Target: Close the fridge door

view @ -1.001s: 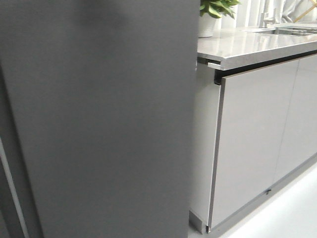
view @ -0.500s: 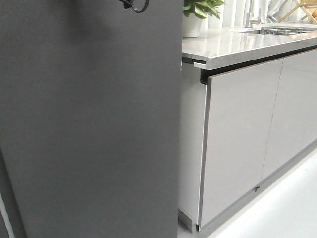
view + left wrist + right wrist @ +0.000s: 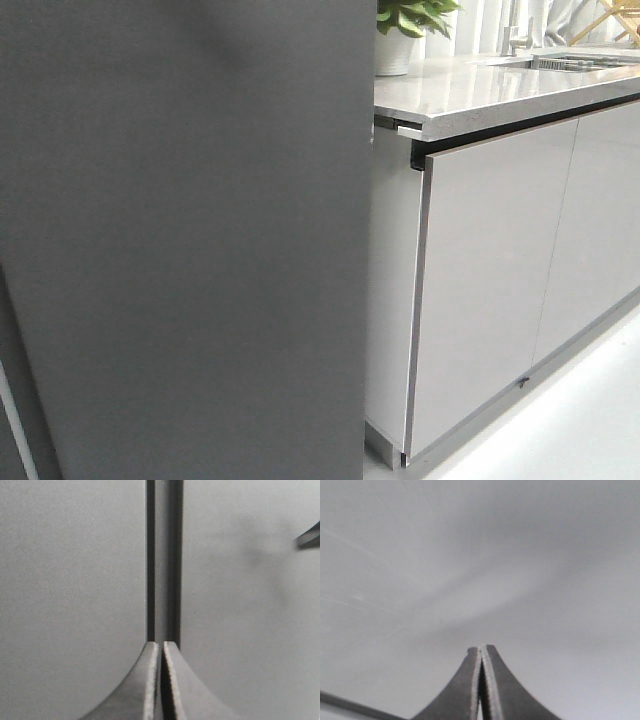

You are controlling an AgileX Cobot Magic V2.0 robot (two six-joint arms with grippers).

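Observation:
The fridge door (image 3: 190, 240) is a tall matte dark grey panel that fills the left and middle of the front view; only its outer face shows. Neither gripper shows in the front view. In the left wrist view my left gripper (image 3: 161, 644) is shut and empty, its tips close to a narrow dark vertical gap (image 3: 162, 555) between two grey panels. In the right wrist view my right gripper (image 3: 481, 649) is shut and empty, its tips close to a plain grey surface (image 3: 480, 555).
Light grey glossy cabinet doors (image 3: 490, 280) stand right of the fridge door under a stone countertop (image 3: 480, 90). A potted plant (image 3: 400, 35) and a sink (image 3: 575, 60) are on the countertop. Pale floor (image 3: 570, 430) shows at the lower right.
The front view has swung: the door's right edge went left, then slightly back right. A dark cable seen at the top half a second ago is gone from view.

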